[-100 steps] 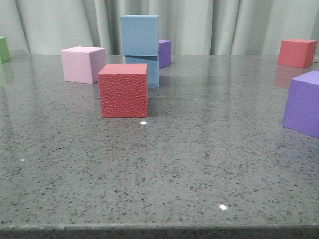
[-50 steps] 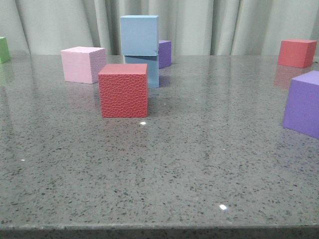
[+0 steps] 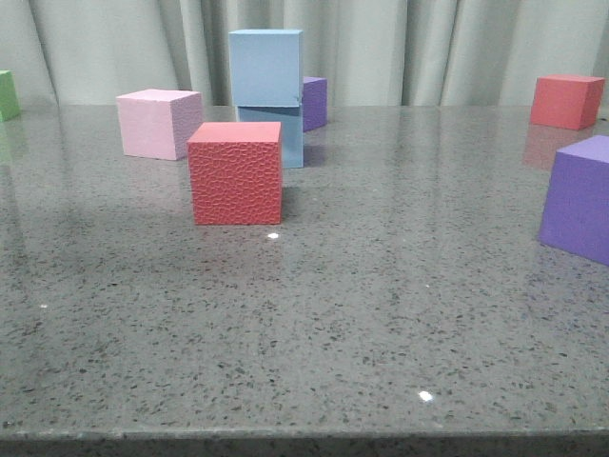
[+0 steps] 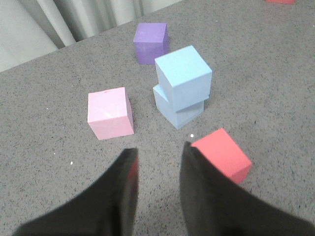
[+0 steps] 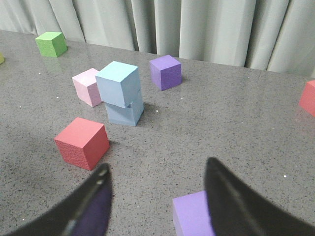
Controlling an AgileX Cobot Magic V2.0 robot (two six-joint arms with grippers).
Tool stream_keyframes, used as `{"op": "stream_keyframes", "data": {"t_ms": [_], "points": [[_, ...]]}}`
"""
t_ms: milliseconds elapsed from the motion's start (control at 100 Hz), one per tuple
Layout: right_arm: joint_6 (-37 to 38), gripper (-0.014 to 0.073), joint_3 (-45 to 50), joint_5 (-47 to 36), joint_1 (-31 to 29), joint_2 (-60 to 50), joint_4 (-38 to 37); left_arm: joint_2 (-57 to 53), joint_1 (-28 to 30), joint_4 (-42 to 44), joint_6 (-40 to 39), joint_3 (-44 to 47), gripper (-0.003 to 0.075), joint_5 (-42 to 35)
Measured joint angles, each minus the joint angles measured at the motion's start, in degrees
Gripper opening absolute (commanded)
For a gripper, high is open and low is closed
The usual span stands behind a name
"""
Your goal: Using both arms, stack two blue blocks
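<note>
blue blocks stacked, both pincers off and empty

while neither arm shows in front view, the pale blue block sits on the deeper blue block, top one twisted a bit vs the lower, toward the back of the grey worktop. red cube stands just in front of the stack, pink cube to its left, small purple cube behind-right. left pincer w/ fingers parted, nothing btwn them, well apart from the stack. right pincer spread wide, also empty, a purple cube near it. 2nd red cube and green cube far off at the sides.
</note>
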Motion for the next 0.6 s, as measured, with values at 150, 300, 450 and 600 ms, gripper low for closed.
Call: {"op": "stream_keyframes", "data": {"t_ms": [150, 300, 450, 600], "points": [[0.05, 0.0146, 0.65, 0.00, 0.00, -1.24, -0.12, -6.91, 0.00, 0.38, 0.00, 9.47, -0.0017, -4.88], [0.05, 0.0113, 0.77, 0.45, 0.00, -2.32, -0.22, -13.80, 0.00, 0.48, 0.00, 18.30, -0.0018, -8.46], [0.14, 0.0098, 1.62, 0.80, 0.00, -3.95, -0.64, -21.42, 0.00, 0.22, 0.00, 26.00, -0.0018, -11.37], [0.26, 0.0012, 4.86, 0.30, 0.00, -6.96, -0.77, -28.54, 0.00, -0.69, 0.00, 32.10, -0.0018, -14.16]]}}
